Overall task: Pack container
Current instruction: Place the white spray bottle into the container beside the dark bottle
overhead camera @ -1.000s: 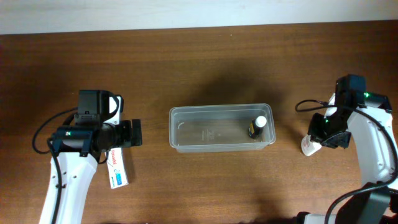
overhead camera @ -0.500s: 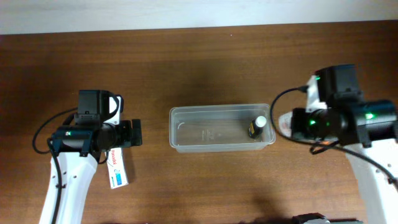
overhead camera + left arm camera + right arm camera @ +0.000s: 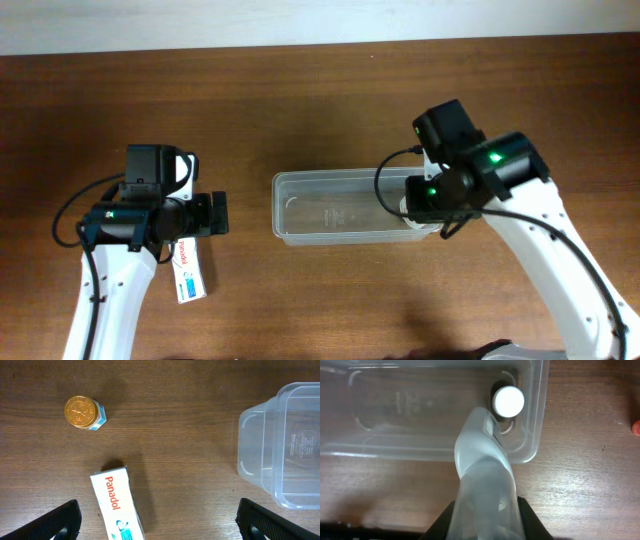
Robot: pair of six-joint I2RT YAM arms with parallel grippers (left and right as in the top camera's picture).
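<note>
container (image 3: 330, 212): clear shallow tub, upright in the middle of the counter (image 3: 320, 90), between the two arms. We place every entry below from it.
bottle (image 3: 508, 401): small and dark with a white cap. It stands inside the container at its right end, close to the end wall.
right claw (image 3: 485, 519): we find it clamped on a pale tube (image 3: 485, 470). One dark finger shows on either side of the tube at the bottom of the wrist view. The claw hangs over the container's right end.
pale tube: translucent, reaching lengthwise out of the right claw. In the wrist view its tip passes over the container's near wall and sits just beside the bottle's cap. We cannot tell whether tip and bottle touch.
left claw (image 3: 218, 213): fingers spread wide apart. It sits off the container's left end, apart from the tub.
box (image 3: 117, 507): white carton printed "Panadol" in red, lying flat on the counter. It is off the container's left end, well apart from it, and partly under the left arm in the overhead view.
jar (image 3: 82, 412): small, with a gold lid and a blue side, upright on the counter. It is near the box without touching it, and well apart from the container.
red item (image 3: 636, 427): a sliver at the edge of the right wrist view, on the counter off the container's right end. Too little shows for us to name it.
</note>
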